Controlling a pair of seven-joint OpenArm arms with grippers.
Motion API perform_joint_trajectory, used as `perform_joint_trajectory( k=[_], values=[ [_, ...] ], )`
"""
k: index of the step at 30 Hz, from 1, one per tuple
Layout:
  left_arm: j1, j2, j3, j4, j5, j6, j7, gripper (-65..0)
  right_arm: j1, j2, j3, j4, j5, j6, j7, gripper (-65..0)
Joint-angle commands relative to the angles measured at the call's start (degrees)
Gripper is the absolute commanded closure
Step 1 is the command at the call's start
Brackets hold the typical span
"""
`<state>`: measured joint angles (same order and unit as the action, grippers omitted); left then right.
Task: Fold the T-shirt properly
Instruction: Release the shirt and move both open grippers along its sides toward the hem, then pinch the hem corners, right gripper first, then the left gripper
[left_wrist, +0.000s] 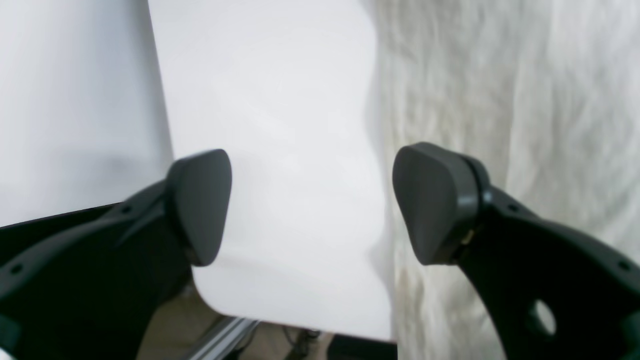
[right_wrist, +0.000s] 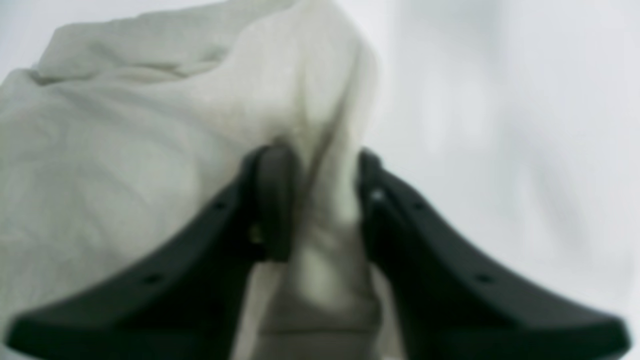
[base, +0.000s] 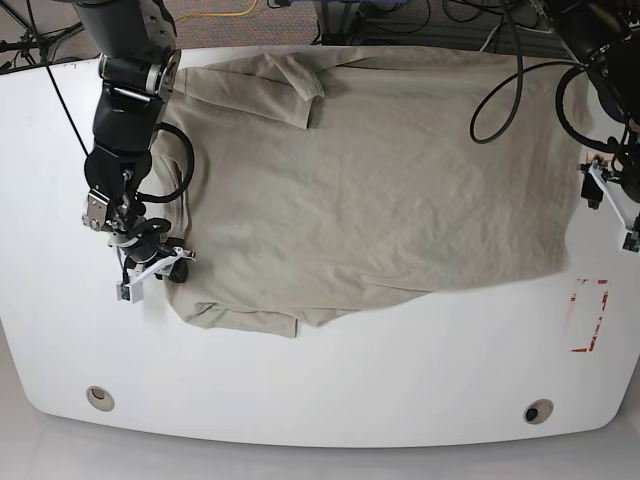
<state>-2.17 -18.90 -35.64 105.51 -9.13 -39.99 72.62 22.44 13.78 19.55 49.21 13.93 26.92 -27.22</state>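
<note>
The khaki-beige T-shirt (base: 370, 170) lies spread flat over the white table (base: 330, 380), with one sleeve folded at the far left and the other near the front left. At its left edge my right gripper (base: 172, 268) pinches the cloth. The right wrist view shows a ridge of T-shirt (right_wrist: 125, 150) fabric bunched between the fingers of the right gripper (right_wrist: 320, 165). My left gripper (left_wrist: 312, 200) stands open and holds nothing. It hangs over bare table just beside the T-shirt (left_wrist: 500, 100) edge. In the base view the left gripper (base: 612, 205) is at the shirt's right edge.
A red-outlined rectangle (base: 588, 315) is marked on the table at the front right. Two round holes (base: 98, 396) (base: 537, 411) sit near the front edge. Black cables (base: 500, 90) loop over the shirt's far right corner. The table's rounded edge (left_wrist: 300, 320) lies under the left gripper.
</note>
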Motion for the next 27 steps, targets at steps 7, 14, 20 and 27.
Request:
perform_joint_trajectory(
  k=[7, 14, 20, 27],
  values=[
    [-11.0, -0.9, 0.0, -16.1, 6.4, 0.0, -6.2, -51.1, 1.1, 0.5, 0.0, 0.4, 0.1, 0.0, -0.7, -6.0],
    [-19.0, -2.1, -0.1, -32.9, 6.5, 0.0, -12.8, -51.1, 1.1, 0.5, 0.0, 0.4, 0.1, 0.0, -0.7, -5.9],
    [-23.5, -3.4, 0.1, -44.8, 6.5, 0.0, -18.2, -51.0, 1.0, 0.5, 0.0, 0.4, 0.1, 0.0, -0.7, -5.9],
    [-25.3, -3.4, 0.2, -50.4, 6.5, 0.0, -20.6, -50.8, 1.0, 0.5, 0.0, 0.5, 0.1, 0.0, -0.7, -5.9]
  ],
)
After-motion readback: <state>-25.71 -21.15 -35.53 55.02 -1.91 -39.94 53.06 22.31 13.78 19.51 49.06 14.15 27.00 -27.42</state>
